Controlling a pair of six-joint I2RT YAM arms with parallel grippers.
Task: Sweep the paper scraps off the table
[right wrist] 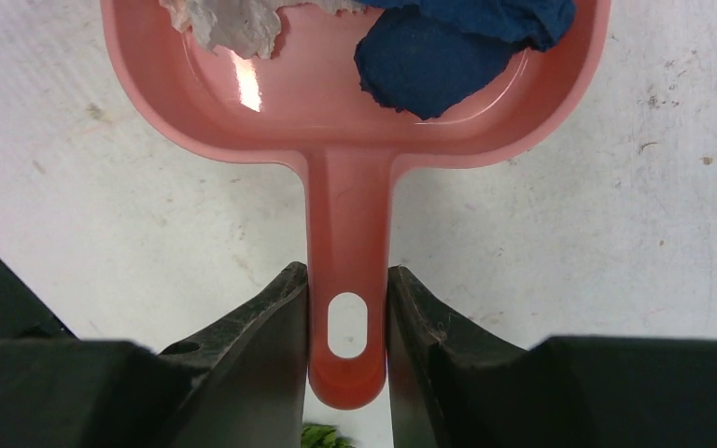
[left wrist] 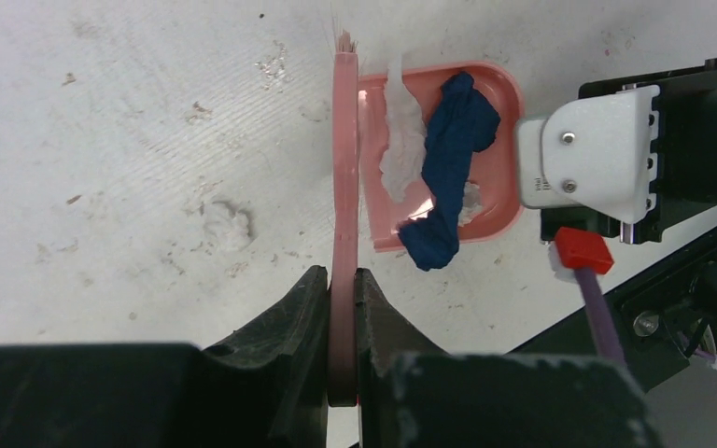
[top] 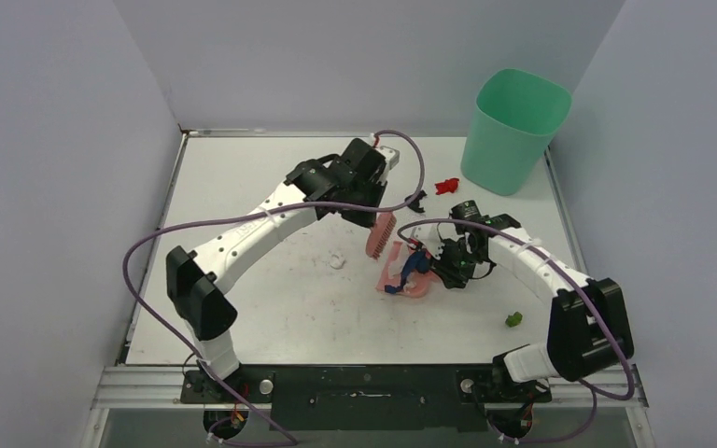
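Left gripper [left wrist: 341, 285] clamps the brush [left wrist: 344, 159]. Right gripper [right wrist: 347, 285] clamps the dustpan [right wrist: 336, 103] handle. White and blue scraps [left wrist: 453, 159] lie in the dustpan.

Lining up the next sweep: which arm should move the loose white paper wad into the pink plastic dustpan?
Left, probably: the left tool grips the pink bristle brush beside the white paper wad; the right tool only holds the pink plastic dustpan.

table [top: 271, 317]: white, scuffed | on it: green bin [top: 515, 131], red scrap [top: 446, 186], black scrap [top: 417, 201], white scrap [top: 338, 260], green scrap [top: 513, 319]
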